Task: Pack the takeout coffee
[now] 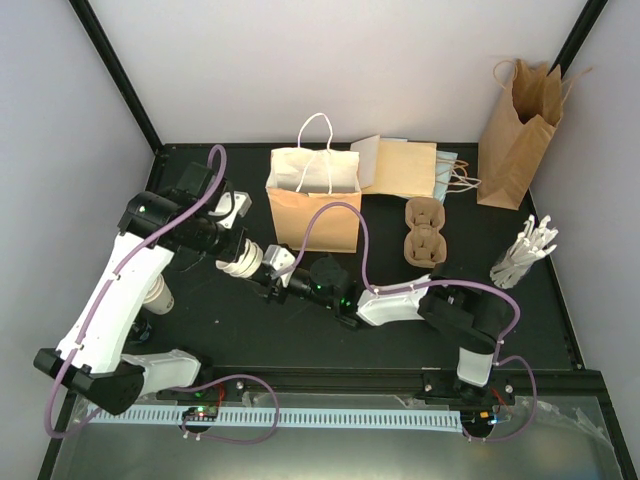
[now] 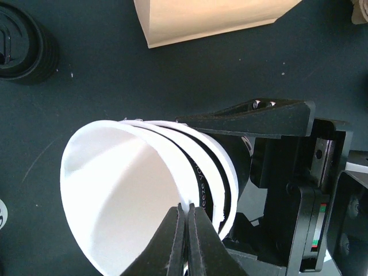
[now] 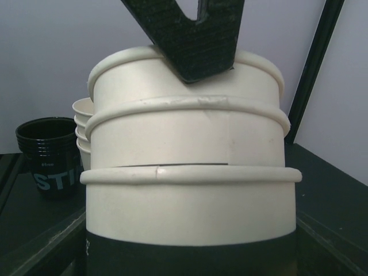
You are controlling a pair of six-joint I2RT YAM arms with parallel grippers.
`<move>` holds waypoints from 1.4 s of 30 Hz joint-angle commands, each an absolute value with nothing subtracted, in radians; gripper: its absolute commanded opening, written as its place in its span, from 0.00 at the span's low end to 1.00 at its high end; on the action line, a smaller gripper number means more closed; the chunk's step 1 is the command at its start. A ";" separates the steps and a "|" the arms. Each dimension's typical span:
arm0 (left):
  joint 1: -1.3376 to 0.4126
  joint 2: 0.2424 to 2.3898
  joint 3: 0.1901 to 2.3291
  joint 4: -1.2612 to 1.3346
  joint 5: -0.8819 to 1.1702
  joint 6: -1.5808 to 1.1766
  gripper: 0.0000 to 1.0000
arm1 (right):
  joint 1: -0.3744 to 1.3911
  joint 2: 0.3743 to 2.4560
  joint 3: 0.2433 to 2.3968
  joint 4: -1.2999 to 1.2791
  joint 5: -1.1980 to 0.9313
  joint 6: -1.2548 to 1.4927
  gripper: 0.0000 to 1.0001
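A nested stack of cream-white paper cups (image 1: 243, 262) without lids hangs sideways above the table's left part, between the two grippers. My left gripper (image 2: 188, 215) is shut on the rim of the innermost cup (image 2: 121, 190), pinching the wall between its pads. My right gripper (image 1: 266, 276) is closed around the lower cups of the same stack (image 3: 190, 195), on the part with a black band. In the right wrist view the left gripper's fingers (image 3: 195, 40) sit on the top rim.
An open kraft bag (image 1: 313, 205) with white handles stands just behind the grippers. Flat bags (image 1: 400, 165) and a tall bag (image 1: 520, 125) are at the back, beside a pulp cup carrier (image 1: 425, 232) and white utensils (image 1: 525, 255). Spare cups (image 3: 82, 129) and black lids (image 3: 49, 158) sit to the left.
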State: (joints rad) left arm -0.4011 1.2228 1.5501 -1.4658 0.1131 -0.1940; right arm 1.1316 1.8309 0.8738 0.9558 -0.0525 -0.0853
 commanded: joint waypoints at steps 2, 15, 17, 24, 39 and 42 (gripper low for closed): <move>-0.358 1.140 1.637 -1.437 -0.245 -0.179 0.02 | 1.118 1.846 0.770 0.798 0.015 -0.104 0.79; -0.358 1.134 1.679 -1.459 -0.393 -0.171 0.02 | 1.117 1.841 0.764 0.793 0.016 -0.114 0.81; -0.357 1.128 1.682 -1.456 -0.411 -0.166 0.02 | 1.118 1.841 0.764 0.794 0.012 -0.114 0.82; -0.356 1.120 1.682 -1.430 -0.392 -0.159 0.02 | 1.117 1.841 0.771 0.790 0.004 -0.121 0.82; -0.356 1.135 1.612 -1.412 -0.229 -0.141 0.02 | 1.118 1.816 0.766 0.795 0.005 -0.122 0.83; -0.356 1.146 1.560 -1.414 -0.272 -0.160 0.02 | 1.118 1.786 0.750 0.799 0.009 -0.120 0.83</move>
State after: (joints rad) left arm -0.3588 1.1385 1.6035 -1.4265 -0.2718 -0.1574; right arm 1.1168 1.8458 0.7586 0.7578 -0.0051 -0.1074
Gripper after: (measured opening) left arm 0.031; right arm 0.829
